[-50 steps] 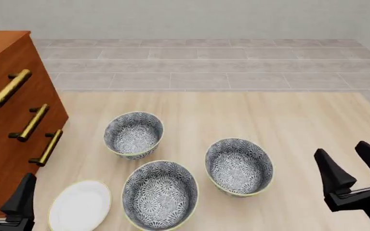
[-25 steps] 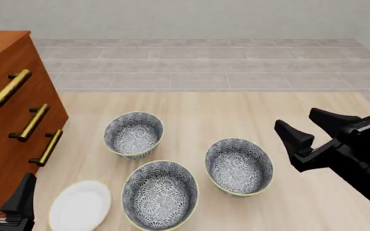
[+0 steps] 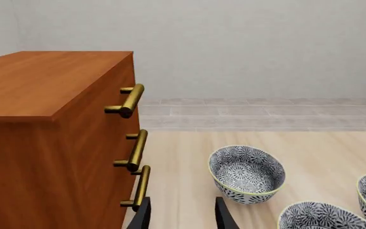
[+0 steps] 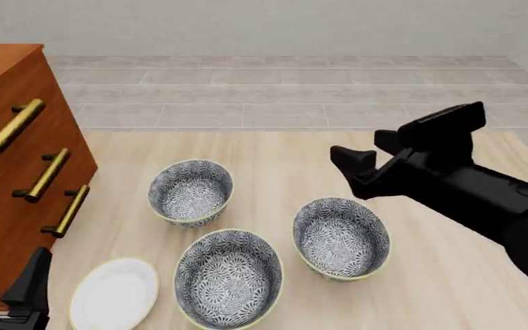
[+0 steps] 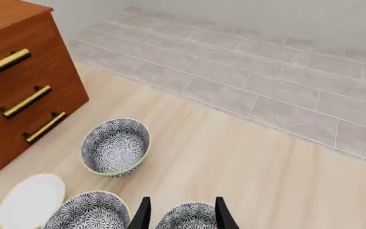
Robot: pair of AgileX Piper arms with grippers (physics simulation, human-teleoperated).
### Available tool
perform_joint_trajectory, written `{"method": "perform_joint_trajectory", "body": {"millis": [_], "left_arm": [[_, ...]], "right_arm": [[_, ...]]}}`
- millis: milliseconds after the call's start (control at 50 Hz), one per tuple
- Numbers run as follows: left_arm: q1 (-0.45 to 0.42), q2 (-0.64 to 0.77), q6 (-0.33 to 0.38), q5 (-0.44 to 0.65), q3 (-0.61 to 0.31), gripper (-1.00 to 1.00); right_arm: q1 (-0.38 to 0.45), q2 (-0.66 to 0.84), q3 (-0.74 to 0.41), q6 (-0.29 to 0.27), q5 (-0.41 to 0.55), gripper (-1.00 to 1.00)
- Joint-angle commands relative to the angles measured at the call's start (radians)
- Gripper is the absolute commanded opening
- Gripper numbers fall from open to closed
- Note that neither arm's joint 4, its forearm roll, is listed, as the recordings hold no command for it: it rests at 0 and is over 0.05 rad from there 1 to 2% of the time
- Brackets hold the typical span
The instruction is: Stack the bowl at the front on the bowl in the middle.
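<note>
**Three bowls on bench, neither arm holding anything**

Front view: bowl at the front [image 4: 228, 278] sits at lower centre of the frame, upright on the bench [image 4: 273, 155]. The bowl in the middle [image 4: 340, 238] is just to its right and slightly higher in the frame, rims near but apart. Third bowl [image 4: 190, 192] is up-left of both, apart from them. White plate [image 4: 113, 293] lies flat at lower left, just beside the front bowl. Wooden drawer cabinet [image 4: 12, 185] w/ brass handles fills the left edge.

Right gripper [image 4: 376, 157] is at centre-right of the frame, above the bench, up and right of the middle bowl, not touching it. Fingers spread apart, nothing between them. In the right wrist view its fingertips [image 5: 143, 213] frame the middle bowl's rim at bottom edge.

Left gripper [image 4: 7, 285] is in the lower-left corner, beside the cabinet. Fingers parted, empty; left wrist view shows the tips [image 3: 140, 215] w/ a gap between, cabinet alongside.
</note>
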Motion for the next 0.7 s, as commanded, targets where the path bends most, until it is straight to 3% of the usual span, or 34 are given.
{"method": "perform_joint_trajectory", "body": {"millis": [20, 400, 700], "left_arm": [[0.0, 0.0, 0.0, 0.0, 0.0, 1.0], [0.0, 0.001, 0.0, -0.001, 0.0, 1.0], [0.0, 0.001, 0.0, -0.001, 0.0, 1.0]], "right_arm": [[0.057, 0.155, -0.132, 0.032, 0.039, 1.0], [0.126, 0.405, -0.364, 0.087, 0.124, 1.0], [0.13, 0.554, -0.509, 0.101, 0.179, 1.0]]}}
